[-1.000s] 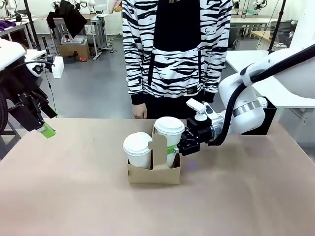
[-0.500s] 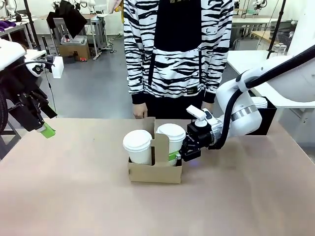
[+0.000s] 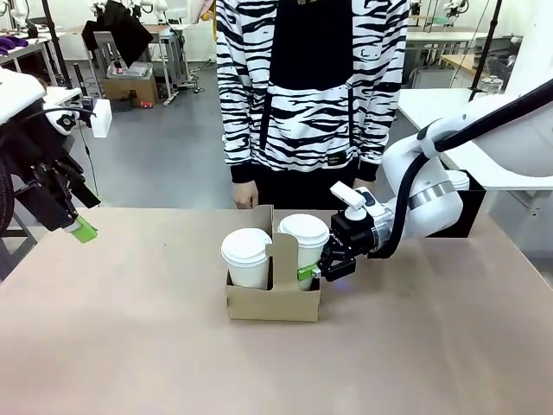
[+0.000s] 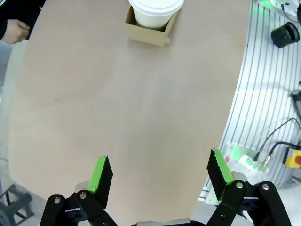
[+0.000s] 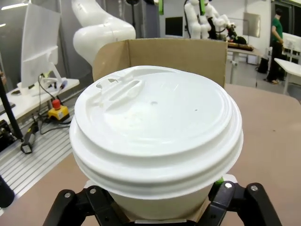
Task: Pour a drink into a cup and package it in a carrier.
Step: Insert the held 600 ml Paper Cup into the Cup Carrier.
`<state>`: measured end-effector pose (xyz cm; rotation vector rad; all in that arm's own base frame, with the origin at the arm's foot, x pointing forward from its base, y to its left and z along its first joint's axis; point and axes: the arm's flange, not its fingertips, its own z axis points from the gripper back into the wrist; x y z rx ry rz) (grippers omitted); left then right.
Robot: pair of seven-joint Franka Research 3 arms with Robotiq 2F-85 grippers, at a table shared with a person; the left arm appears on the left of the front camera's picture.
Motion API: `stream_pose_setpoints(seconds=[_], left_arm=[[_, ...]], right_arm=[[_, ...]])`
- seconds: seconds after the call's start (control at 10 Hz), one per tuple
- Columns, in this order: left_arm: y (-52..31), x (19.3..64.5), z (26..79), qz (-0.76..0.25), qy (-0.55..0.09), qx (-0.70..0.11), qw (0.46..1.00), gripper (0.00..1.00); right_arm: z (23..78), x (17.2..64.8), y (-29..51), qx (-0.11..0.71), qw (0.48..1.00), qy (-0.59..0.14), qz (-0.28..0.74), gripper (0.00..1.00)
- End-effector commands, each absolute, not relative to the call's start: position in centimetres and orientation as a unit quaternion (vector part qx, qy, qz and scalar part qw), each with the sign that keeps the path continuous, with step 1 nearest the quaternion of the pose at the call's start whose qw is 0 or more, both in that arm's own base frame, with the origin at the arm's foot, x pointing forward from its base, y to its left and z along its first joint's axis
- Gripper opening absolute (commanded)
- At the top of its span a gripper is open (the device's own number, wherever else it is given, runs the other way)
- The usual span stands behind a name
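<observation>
A brown cardboard carrier [image 3: 272,303] stands at mid-table with a lidded white cup [image 3: 303,233] in its right pocket and a second lidded cup [image 3: 246,251] in the left one. My right gripper [image 3: 308,272] reaches in from the right, its fingers on either side of the right cup. In the right wrist view that cup's lid [image 5: 155,127] hides the pads, and the carrier's handle tab [image 5: 188,52] rises behind it. My left gripper [image 4: 160,172] hangs open and empty over the table's left edge, far from the carrier [image 4: 146,35]. The lids hide any drink.
A person in a striped hoodie stands at the far side with a hand [image 3: 244,197] at the table edge. A black box [image 3: 462,220] sits behind my right arm. Bare brown tabletop [image 3: 130,346] lies to the left and front.
My right arm has lowered the right cup down into the carrier's pocket. The carrier and both cups have shifted slightly to the right. The left arm has not moved.
</observation>
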<state>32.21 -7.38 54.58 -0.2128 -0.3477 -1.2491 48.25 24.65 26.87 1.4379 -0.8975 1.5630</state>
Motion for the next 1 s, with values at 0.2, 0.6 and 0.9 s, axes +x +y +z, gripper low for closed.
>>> stream_pose_setpoints(seconds=[0.2,0.6,0.9], left_arm=[[-7.4,32.1,54.7,-0.576,-0.162,-0.106,0.794,1.00],[-7.4,32.1,54.7,-0.576,-0.162,-0.106,0.794,1.00],[-7.4,32.1,54.7,-0.576,-0.162,-0.106,0.794,1.00]], right_arm=[[29.9,47.9,22.3,0.509,0.424,-0.359,0.658,1.00],[31.9,48.9,19.0,0.475,0.461,-0.334,0.671,1.00],[33.3,49.5,15.9,0.445,0.508,-0.335,0.657,1.00]])
